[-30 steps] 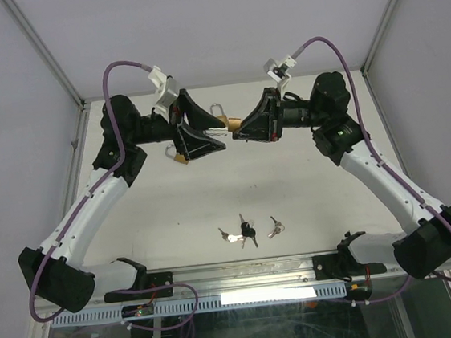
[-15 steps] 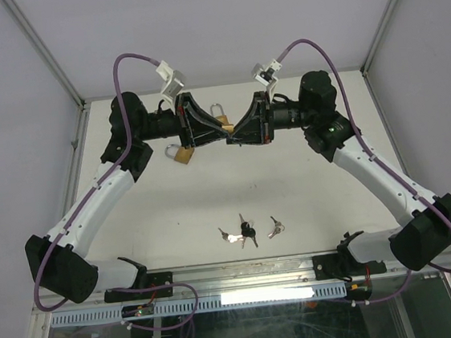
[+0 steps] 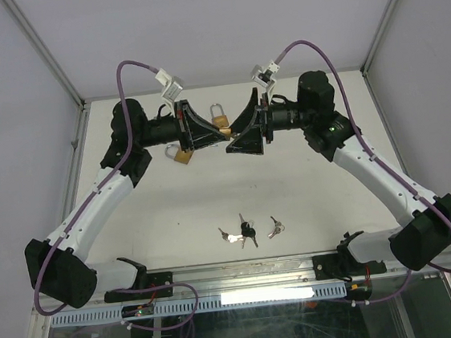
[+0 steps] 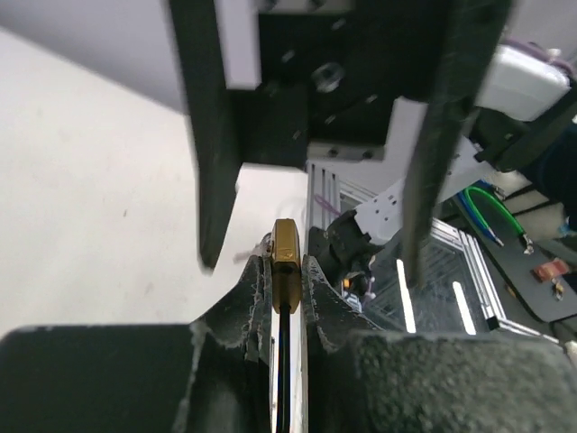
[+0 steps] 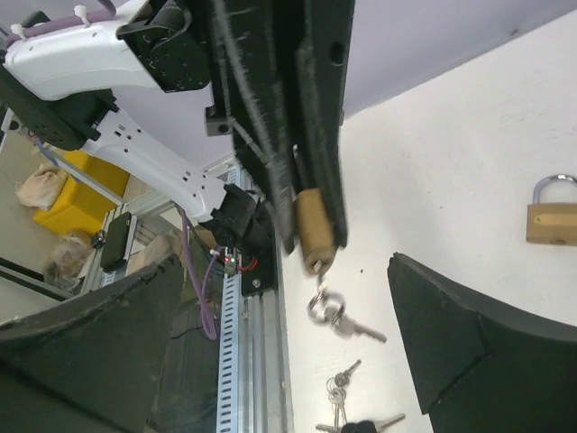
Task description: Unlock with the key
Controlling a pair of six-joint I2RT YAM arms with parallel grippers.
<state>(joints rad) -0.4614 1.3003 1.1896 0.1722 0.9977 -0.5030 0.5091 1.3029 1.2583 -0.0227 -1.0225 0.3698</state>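
The white table (image 3: 308, 184) is sitting between pale grey walls, with metal rails running along its edges. The left gripper (image 3: 215, 134) is pinching a brass padlock (image 4: 287, 262) edge-on between its fingers, above the table's far middle. Something small is protruding from the padlock's lower end, perhaps a key. The right gripper (image 3: 238, 138) is gaping wide just beside it, holding nothing. A second padlock (image 3: 180, 154) is lying beneath the left arm, and loose keys (image 3: 246, 232) are resting near the front rail.

Left arm (image 3: 92, 205) and right arm (image 3: 379, 173) reach inward, wrists facing. Left jaws pinched near-closed; right jaws spread wide.
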